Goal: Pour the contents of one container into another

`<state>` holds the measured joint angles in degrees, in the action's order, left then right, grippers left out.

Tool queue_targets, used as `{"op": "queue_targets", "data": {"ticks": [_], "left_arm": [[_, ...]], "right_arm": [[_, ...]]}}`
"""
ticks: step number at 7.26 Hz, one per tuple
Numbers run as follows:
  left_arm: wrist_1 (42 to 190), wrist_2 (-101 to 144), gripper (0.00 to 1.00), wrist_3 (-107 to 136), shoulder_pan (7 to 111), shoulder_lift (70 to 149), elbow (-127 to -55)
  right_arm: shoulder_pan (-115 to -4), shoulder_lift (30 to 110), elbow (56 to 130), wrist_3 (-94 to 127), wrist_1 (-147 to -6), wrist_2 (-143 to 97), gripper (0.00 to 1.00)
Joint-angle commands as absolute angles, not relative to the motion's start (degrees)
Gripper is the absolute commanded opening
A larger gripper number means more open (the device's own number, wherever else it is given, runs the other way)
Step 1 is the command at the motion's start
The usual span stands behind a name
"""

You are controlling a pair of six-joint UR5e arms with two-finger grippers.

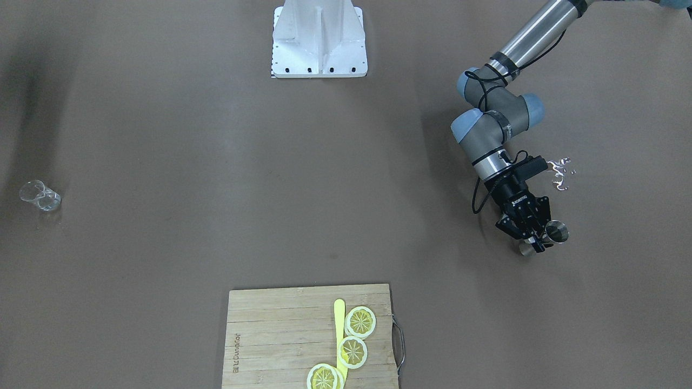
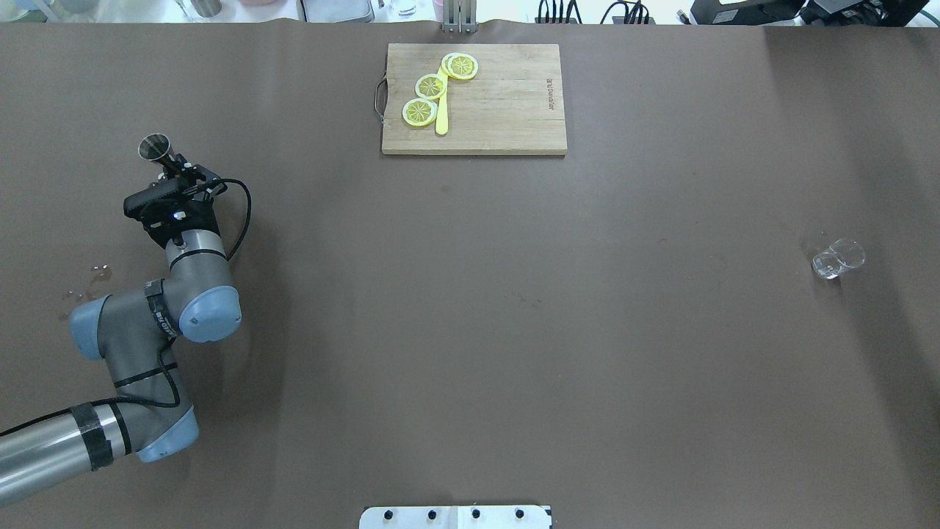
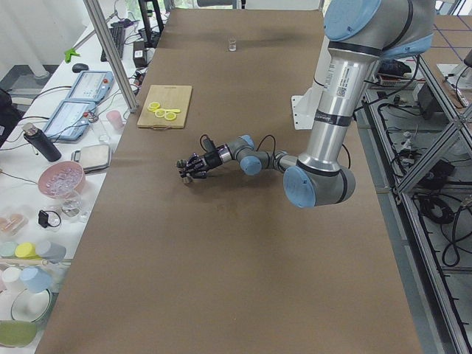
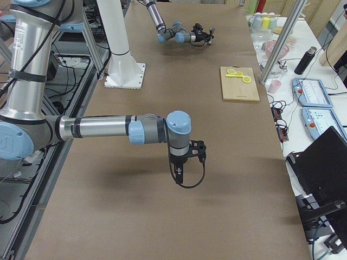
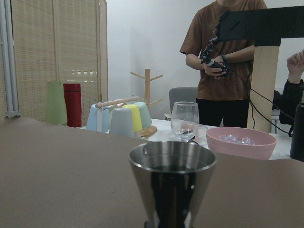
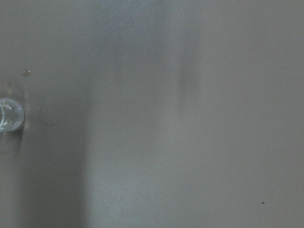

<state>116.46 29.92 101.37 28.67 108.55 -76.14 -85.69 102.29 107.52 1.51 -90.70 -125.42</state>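
Steel and shiny, the jigger (image 1: 557, 233) sits pinched at its narrow waist between the fingers of the left tool (image 1: 537, 241), at the robot's left end of the brown tabletop (image 2: 470, 330). The left wrist view shows its upper cone with the rim level and the mouth facing up; whether its lower cone touches the tabletop cannot be told. The clear glass cup (image 2: 837, 258) stands alone at the opposite end, on the robot's right, well apart from the jigger. The right tool (image 4: 180, 174) hangs over the tabletop pointing down, seen only from the side, so I cannot tell whether its fingers are spread or pressed together; its wrist camera catches the cup at the view's left edge. A wooden cutting board (image 2: 507, 110) with lemon slices (image 2: 431, 86) lies at the far middle edge.
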Motion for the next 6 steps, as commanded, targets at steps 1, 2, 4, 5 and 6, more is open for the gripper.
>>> {"op": "queue_targets", "data": {"ticks": [1, 2, 4, 5, 6], "left_arm": [[116.02, 29.88, 0.59, 100.73, 28.65, 108.54, -76.03], [116.02, 29.88, 0.90, 99.16, 28.74, 108.46, -76.03], [116.01, 29.79, 0.98, 98.00, 28.74, 108.37, -76.11], [115.84, 29.79, 0.98, 97.91, 28.74, 108.37, -76.37], [115.93, 29.88, 0.98, 96.08, 29.09, 108.28, -77.68]], "right_arm": [[-88.40, 102.04, 108.81, 3.24, -94.57, -127.68, 1.00], [-90.68, 102.04, 108.98, 9.08, -94.14, -129.71, 1.00], [-90.79, 102.04, 109.60, 12.21, -93.87, -131.22, 1.00], [-90.70, 102.04, 109.60, 11.87, -93.78, -131.39, 1.00], [-90.70, 101.52, 109.60, 11.78, -93.26, -131.66, 1.00]]}}
